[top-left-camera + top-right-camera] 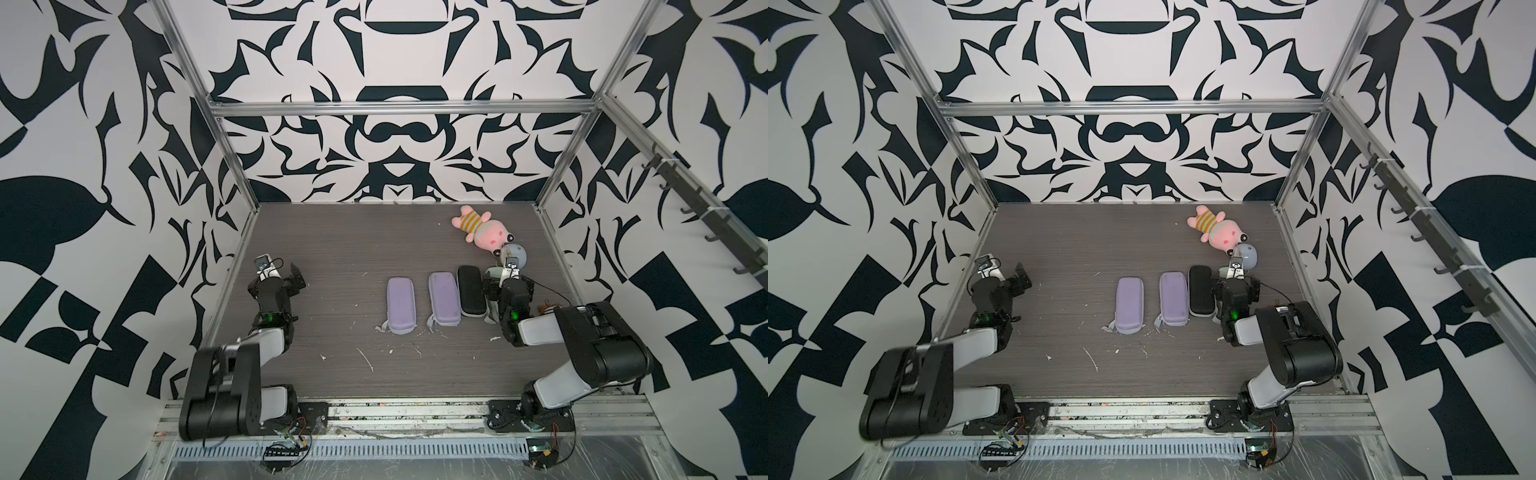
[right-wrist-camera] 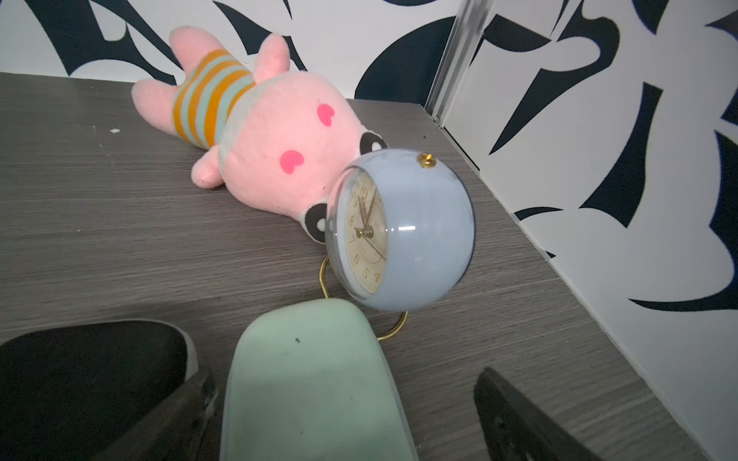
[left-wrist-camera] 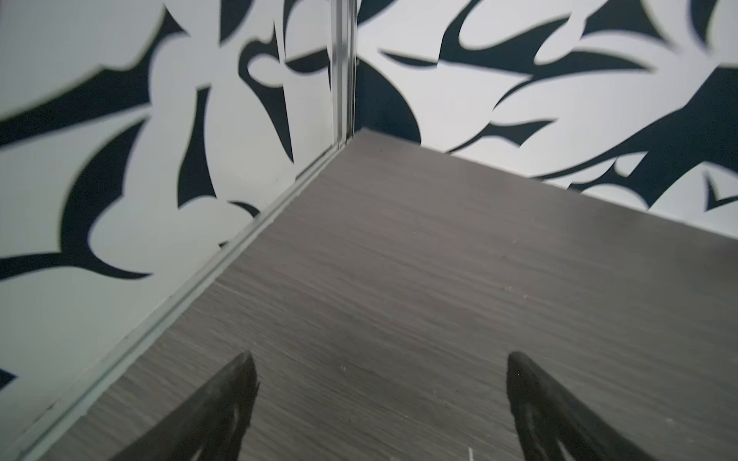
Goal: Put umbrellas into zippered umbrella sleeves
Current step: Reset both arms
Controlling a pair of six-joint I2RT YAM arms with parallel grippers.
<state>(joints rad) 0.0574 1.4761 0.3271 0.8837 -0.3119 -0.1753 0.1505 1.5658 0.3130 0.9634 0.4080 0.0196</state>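
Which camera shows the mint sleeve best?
The right wrist view: the mint sleeve fills the foreground, close up. In both top views the right arm hides all but a sliver. The left wrist view misses it.

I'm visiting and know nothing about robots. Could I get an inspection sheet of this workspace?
Surface: grey wood-grain table, white flecks.
Job's things: lilac sleeves, black sleeve, mint sleeve, side by side, looking closed; no loose umbrella seen.
Clutter: pink plush toy beside pale-blue clock.
Grippers: left gripper open over bare table; right gripper open, astride the mint sleeve.
Cables: black cable at right wrist; loose wires at front rail.
Surroundings: patterned walls, metal frame, hook rail.
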